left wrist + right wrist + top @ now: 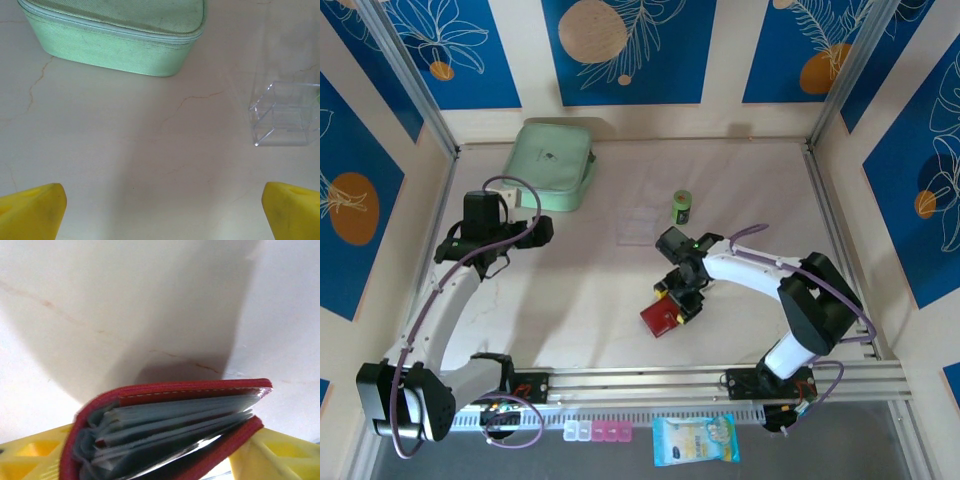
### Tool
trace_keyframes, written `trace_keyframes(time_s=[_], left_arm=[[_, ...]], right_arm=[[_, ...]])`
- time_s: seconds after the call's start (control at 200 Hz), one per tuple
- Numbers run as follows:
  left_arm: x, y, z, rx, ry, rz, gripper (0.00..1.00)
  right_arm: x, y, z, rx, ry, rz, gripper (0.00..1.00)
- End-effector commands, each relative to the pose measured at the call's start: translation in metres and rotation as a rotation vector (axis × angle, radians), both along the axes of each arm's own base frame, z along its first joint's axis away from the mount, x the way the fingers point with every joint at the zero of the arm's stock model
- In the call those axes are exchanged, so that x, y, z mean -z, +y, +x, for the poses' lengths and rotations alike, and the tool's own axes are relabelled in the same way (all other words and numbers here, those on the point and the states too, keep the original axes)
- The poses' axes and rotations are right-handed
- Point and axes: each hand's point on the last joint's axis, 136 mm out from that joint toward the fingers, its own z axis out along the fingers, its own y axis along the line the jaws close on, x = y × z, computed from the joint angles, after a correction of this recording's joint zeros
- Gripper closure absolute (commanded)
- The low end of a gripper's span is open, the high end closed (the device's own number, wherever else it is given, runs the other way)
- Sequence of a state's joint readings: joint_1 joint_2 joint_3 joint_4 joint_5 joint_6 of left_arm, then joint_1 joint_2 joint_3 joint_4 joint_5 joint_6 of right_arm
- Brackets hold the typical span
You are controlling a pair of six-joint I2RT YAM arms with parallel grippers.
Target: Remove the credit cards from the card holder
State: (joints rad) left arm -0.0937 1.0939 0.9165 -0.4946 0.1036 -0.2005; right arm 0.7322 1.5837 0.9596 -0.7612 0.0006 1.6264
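Card holder [659, 319] is seen from above on the table [580, 290], front-center, at the right gripper [675, 305]. Left wrist: left gripper [162, 200] is spread wide, green case [120, 40] ahead. Right wrist: card holder is flanked by yellow fingers [30, 455]; actual grip cannot be told.

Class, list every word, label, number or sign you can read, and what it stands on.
No text is readable.
Mark on the mint-green fabric zip case: too small.
Print on the blue-and-white plastic packet: blurred.
Label on the small green cylinder: too small.
Dark red folding card holder: no lettering visible.
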Motion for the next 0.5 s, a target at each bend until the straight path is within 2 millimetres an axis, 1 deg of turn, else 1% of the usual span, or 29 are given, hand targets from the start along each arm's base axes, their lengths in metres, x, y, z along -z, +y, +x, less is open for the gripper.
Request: trace_keyframes(time_s=[0.0,0.11,0.225,0.29,0.37,0.44,0.495], left_arm=[[-0.002,0.004,-0.001,-0.006,-0.012,0.007,0.0],[-0.003,0.004,-0.001,-0.005,-0.012,0.003,0.0],[-0.002,0.003,-0.002,-0.003,-0.011,0.001,0.0],[-0.003,0.003,-0.002,-0.003,-0.011,0.0,0.0],[-0.002,0.003,-0.003,-0.006,-0.01,-0.002,0.0],[-0.002,0.003,-0.004,-0.006,-0.009,-0.001,0.0],[-0.002,0.003,-0.004,-0.007,-0.007,-0.001,0.0]], right_arm=[[-0.004,-0.004,0.007,-0.239,-0.048,-0.034,0.36],[-0.004,0.003,0.017,-0.429,-0.077,-0.061,0.36],[-0.003,0.017,0.029,-0.634,-0.107,-0.078,0.36],[-0.001,0.024,0.036,-0.715,-0.108,-0.1,0.37],[0.001,0.039,0.044,-0.812,-0.132,-0.102,0.37],[0.001,0.057,0.051,-0.897,-0.163,-0.093,0.37],[0.002,0.065,0.054,-0.948,-0.167,-0.112,0.37]])
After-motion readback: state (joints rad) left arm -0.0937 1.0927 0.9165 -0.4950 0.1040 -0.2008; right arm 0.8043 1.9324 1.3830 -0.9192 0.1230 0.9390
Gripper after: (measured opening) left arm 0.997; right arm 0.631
